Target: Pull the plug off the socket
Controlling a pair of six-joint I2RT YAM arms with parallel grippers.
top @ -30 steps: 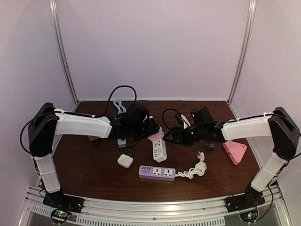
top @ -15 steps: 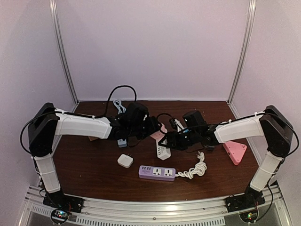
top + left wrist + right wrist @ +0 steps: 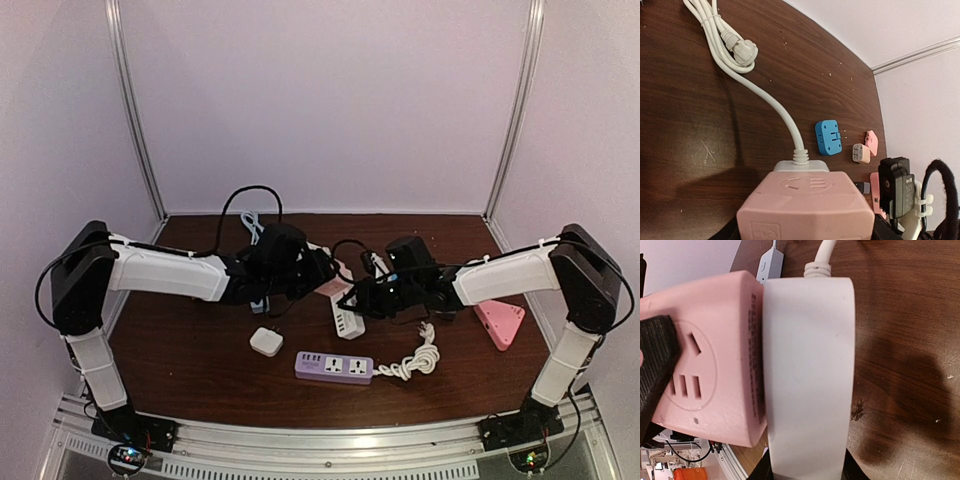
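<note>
We see a pink plug, a chunky plastic block with round corners. It is stuck onto the end of a white socket, a long smooth bar with a ribbed cord end. They are held in the middle of the top view, above the table. The table is dark brown wood with fine grain and small pale specks.

The left gripper holds the plug. Its fingers are partly open and the pink block fills the gap. The right gripper is closed on the socket, with its dark fingers tight on both long sides.

The right wrist view shows the plug's face with slot holes and small print down its edge. A black ridged pad presses on it. The left wrist view shows a blue block and a small tan one at the middle right. It also shows a white cord at the upper left. Only the top view shows a purple strip, a white square and a pink triangle low in the frame. Plain pale walls with metal posts stand around the table.
</note>
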